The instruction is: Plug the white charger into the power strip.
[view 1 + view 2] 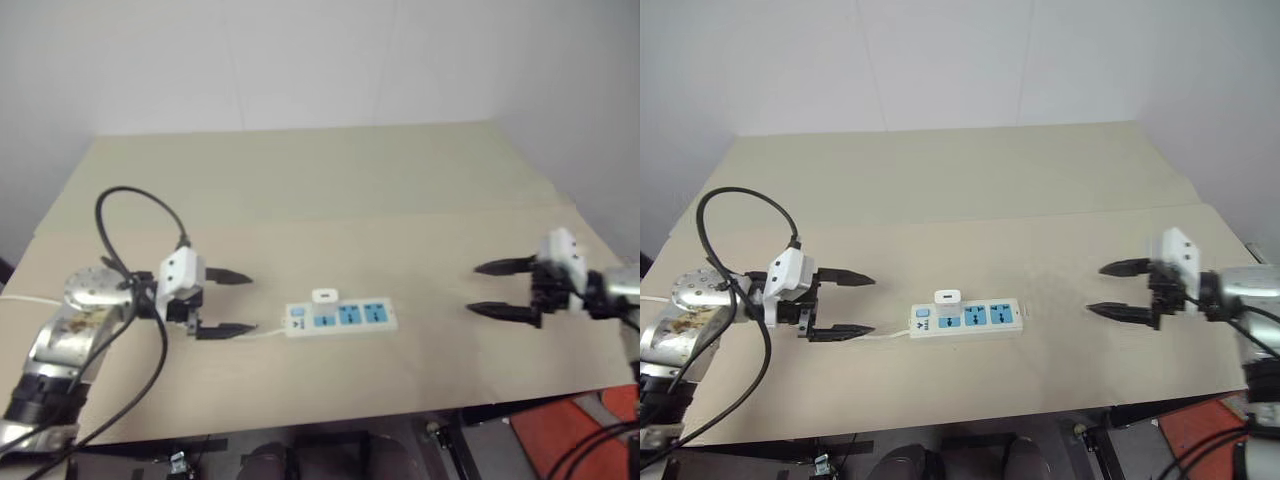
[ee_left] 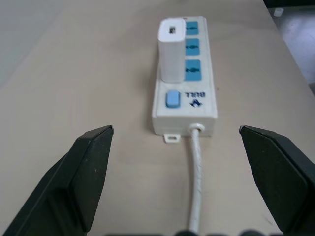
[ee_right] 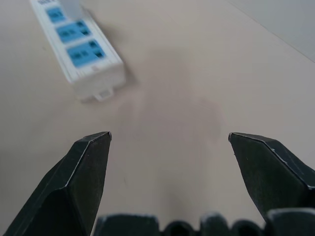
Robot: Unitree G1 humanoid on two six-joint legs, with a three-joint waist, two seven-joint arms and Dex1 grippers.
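Judging from how things lie, the plugging step looks done: the small plain white rectangular charger block (image 2: 171, 53) stands upright on the long narrow white plastic power strip (image 1: 341, 317), seated over the strip's edge beside the blue socket face nearest the switch end. Both arms hang apart from it, so what remains is probably a check that the plug sits fully home.

At about nine o'clock from the strip, the left end effector (image 1: 226, 303) has its black fingers spread wide and holds nothing; it points along the thin white cord (image 2: 196, 182) toward the switch end. At three o'clock, well apart, the right end effector (image 1: 505, 289) is likewise spread and empty. Beyond them the beige tabletop (image 1: 300, 190) runs to the wall. No containers stand on it.
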